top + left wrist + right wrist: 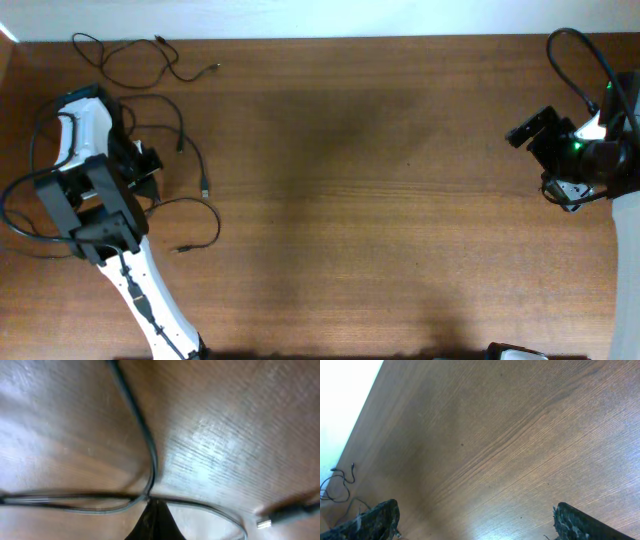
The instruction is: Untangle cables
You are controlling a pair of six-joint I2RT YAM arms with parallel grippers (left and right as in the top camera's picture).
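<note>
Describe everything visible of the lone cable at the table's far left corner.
The cable is a thin black cord, limp, lying flat in loose loops on the wooden table near its far left corner. Both small plug ends show; the right one looks silvery. It lies apart from the other cables. Whether its lower loop touches the left arm cannot be told.

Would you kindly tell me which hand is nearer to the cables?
Left. The left hand is right among the cables at the table's left end, apparently pinched shut on them. The right hand hangs open at the far right end, well away.
</note>
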